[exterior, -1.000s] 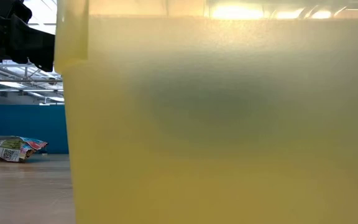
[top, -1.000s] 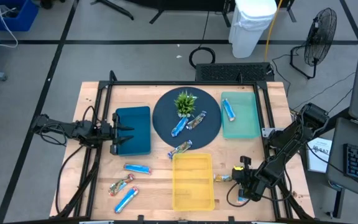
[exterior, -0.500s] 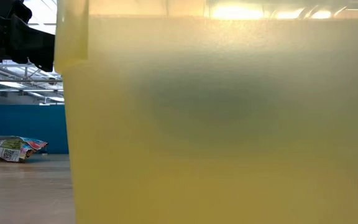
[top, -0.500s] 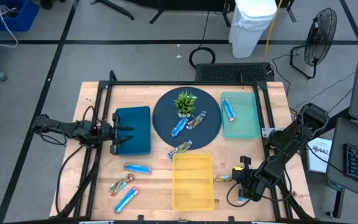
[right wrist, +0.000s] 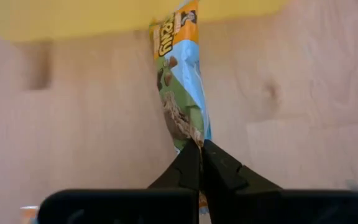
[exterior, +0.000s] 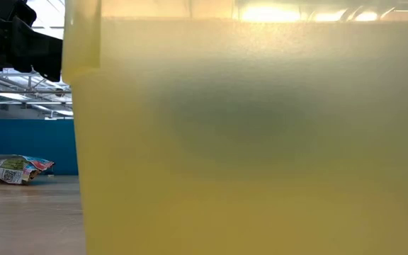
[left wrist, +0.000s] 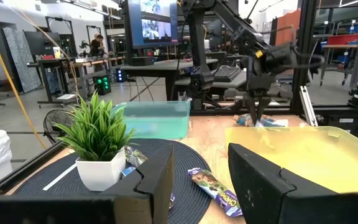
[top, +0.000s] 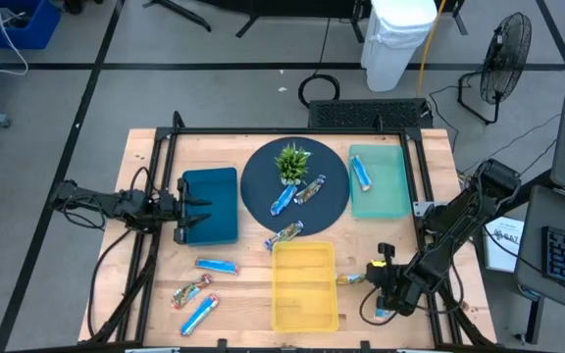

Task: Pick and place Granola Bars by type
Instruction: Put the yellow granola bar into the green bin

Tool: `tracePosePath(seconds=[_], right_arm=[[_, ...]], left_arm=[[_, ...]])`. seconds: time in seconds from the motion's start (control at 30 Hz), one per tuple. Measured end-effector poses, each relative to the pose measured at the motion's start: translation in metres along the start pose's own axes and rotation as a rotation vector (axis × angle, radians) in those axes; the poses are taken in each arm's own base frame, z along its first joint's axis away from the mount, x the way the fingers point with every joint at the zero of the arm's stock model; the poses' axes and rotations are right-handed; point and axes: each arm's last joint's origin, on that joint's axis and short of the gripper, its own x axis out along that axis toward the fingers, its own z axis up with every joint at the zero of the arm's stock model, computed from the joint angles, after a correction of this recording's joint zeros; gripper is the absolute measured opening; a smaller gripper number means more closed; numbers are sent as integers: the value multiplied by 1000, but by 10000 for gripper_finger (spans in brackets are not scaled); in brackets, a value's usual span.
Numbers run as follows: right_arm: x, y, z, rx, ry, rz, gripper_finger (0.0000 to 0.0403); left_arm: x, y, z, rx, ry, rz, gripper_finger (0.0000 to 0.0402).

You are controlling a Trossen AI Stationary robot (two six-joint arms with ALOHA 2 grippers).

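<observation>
My right gripper (top: 364,278) is shut on a mixed orange, green and pale-blue granola bar (right wrist: 179,81) beside the right wall of the yellow tray (top: 305,286). My left gripper (top: 192,218) waits open and level over the dark blue tray (top: 211,204). One blue bar (top: 362,174) lies in the teal tray (top: 379,182). A blue bar (top: 282,199) and a mixed bar (top: 309,190) lie on the dark round mat (top: 263,176). Another mixed bar (top: 284,234) lies at the mat's near edge. Three more bars (top: 199,289) lie on the wood at the near left. My right gripper pinches the bar's near end (right wrist: 190,138) between its two fingertips (right wrist: 219,168). The fingers slant down from the table's right side and lie along the bar. The bar reaches away from them to the yellow tray's wall (right wrist: 104,15). Whether it is clear of the table I cannot tell.
A small green plant in a white pot (top: 292,162) stands on the mat's far part. The yellow tray's wall (exterior: 246,142) fills most of the low view, with one mixed bar (exterior: 9,168) at its left. A black frame (top: 415,186) edges the table.
</observation>
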Motion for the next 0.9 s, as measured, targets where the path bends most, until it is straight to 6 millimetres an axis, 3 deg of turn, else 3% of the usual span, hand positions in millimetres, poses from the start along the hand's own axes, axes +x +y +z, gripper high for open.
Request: tracePosePath(seconds=[0.4,0.9], right_arm=[[-61,-34,21,-17,-254,30,0],[-65,-34,23,-54,-275,50,0]], left_arm=[[0,0,0,0,0,0,159],[0,0,0,0,0,0,159]])
